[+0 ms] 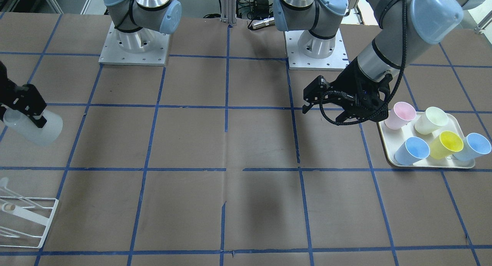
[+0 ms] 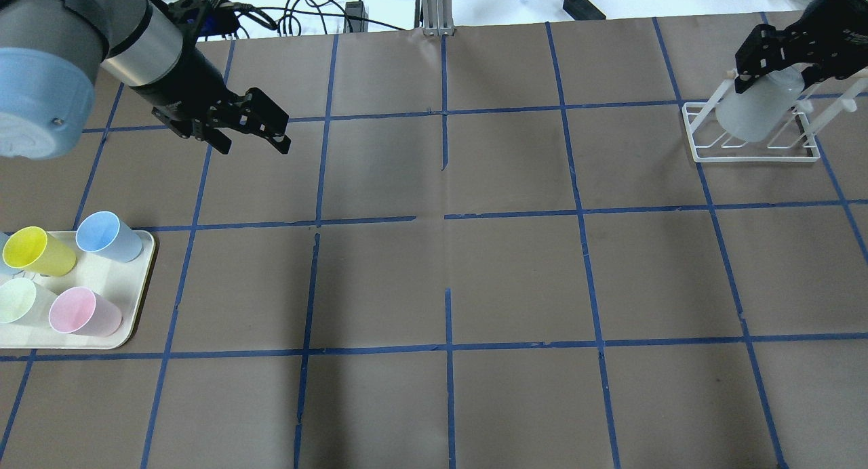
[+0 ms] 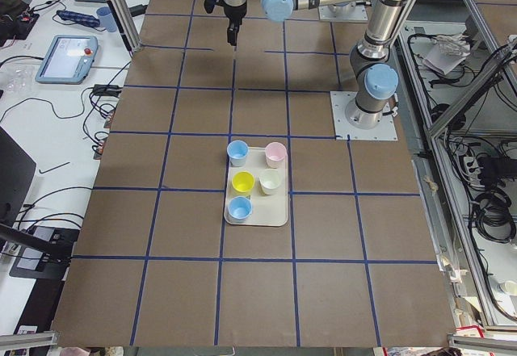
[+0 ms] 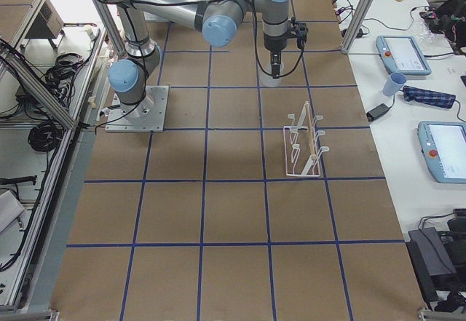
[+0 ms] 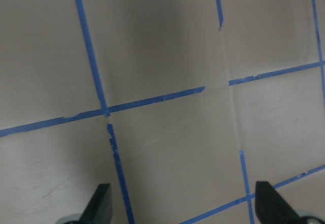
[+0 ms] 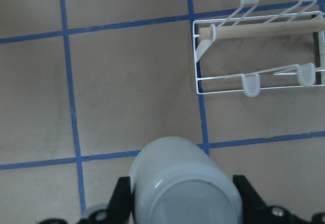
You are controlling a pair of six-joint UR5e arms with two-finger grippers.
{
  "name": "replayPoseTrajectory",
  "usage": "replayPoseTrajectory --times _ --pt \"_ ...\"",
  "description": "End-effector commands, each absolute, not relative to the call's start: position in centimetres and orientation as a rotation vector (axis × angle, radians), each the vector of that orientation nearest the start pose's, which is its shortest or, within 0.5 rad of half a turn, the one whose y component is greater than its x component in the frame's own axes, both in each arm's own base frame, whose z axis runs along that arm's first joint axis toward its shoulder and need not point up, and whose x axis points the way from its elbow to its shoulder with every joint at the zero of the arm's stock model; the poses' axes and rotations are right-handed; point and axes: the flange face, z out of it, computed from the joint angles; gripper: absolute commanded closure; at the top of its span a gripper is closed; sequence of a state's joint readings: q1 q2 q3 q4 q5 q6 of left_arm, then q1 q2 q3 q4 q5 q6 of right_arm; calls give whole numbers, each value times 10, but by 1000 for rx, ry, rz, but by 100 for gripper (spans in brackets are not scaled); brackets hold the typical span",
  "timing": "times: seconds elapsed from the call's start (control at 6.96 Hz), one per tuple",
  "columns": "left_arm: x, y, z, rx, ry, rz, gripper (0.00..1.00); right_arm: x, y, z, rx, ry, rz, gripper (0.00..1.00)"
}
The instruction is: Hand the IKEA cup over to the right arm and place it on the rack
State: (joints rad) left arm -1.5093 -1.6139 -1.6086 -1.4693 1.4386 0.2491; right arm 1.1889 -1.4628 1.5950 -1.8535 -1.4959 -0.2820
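Note:
My right gripper is shut on the pale grey IKEA cup and holds it in the air. In the front-facing view the cup hangs tilted under the gripper. The right wrist view shows the cup between the fingers, with the white wire rack ahead of it on the table and apart from it. The rack also shows in the overhead view, the front-facing view and the right side view. My left gripper is open and empty above the table; it also shows in the front-facing view.
A cream tray at the robot's left holds several cups: yellow, light blue, pink and cream-green. The tray also shows in the front-facing view. Blue tape lines grid the brown table.

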Motion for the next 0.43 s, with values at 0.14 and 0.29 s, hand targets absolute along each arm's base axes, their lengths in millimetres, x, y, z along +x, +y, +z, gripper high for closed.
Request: replayPoseTrajectory --times 0.14,0.29 --pt "-155 -495 507 187 3097 -92 0 -126 -591 410 33 3141 -311 68" --pt "-155 -498 510 172 3100 -97 0 -132 -598 402 4 3150 -334 68"
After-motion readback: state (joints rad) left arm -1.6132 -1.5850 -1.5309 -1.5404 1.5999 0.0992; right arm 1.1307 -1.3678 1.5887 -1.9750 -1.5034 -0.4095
